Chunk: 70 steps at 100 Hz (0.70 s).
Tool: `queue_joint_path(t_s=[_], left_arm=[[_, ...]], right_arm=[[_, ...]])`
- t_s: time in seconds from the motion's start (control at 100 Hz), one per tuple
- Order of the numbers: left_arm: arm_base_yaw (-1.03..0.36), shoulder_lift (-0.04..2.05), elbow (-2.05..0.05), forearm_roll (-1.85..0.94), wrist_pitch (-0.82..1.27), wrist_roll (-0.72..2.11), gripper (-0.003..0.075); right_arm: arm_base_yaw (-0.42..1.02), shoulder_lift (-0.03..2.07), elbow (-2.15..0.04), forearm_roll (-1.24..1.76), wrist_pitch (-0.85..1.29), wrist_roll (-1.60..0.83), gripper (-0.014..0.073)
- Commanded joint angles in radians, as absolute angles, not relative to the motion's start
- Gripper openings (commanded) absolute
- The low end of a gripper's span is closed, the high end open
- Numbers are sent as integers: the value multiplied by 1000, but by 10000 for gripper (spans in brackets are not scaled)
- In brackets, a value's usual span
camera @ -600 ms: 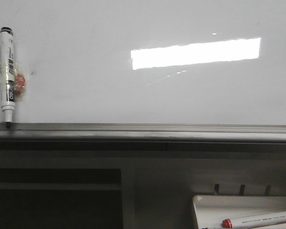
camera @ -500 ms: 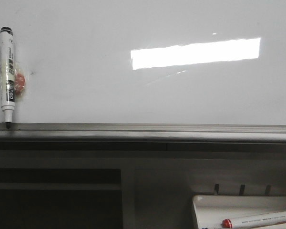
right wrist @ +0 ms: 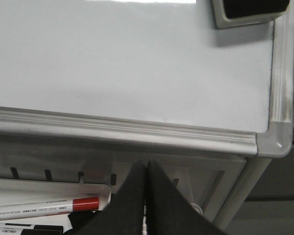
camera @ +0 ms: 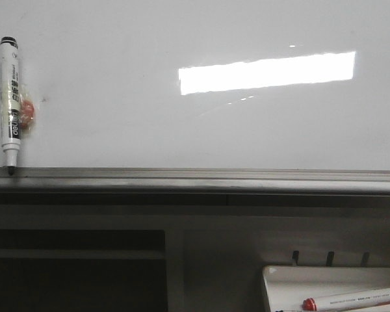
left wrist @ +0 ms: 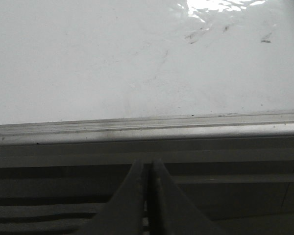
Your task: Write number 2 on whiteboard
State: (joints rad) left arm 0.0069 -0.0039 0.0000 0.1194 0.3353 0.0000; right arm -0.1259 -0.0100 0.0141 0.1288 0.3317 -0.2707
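Red marker [camera: 354, 299] cut off by right edge; eraser [right wrist: 250, 11] cropped at frame edge.

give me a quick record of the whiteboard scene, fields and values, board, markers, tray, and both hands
whiteboard: blank, no 2 drawn yet, bright light glare on it
ledge: grey metal, along the board's lower edge
black marker: upright at the board's left, tip down on the ledge
red marker: lying in the tray, red cap on
tray: white, below the ledge at the right
eraser: on the board near its right corner
left hand: shut, empty, below the ledge
right hand: shut, empty, above the tray
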Motion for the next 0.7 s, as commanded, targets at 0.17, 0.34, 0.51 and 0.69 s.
queue_joint_path(t_s=[0.17,0.34,0.51,0.69], left_arm=[[2,-32,12,129,277,-9,-20],[2,-32,12,132,222,-9,-20],[2,-32,12,132,20,-9,-20],[2,-32,12,132,-68,-9,-20]], right_arm=[[-133,-30,39,123,316,-275,-61],[-133,-30,39,123,237,-275,-61],[-133,-30,39,123,54,-275,-61],[-133,-30,39,123,7,-275,-61]])
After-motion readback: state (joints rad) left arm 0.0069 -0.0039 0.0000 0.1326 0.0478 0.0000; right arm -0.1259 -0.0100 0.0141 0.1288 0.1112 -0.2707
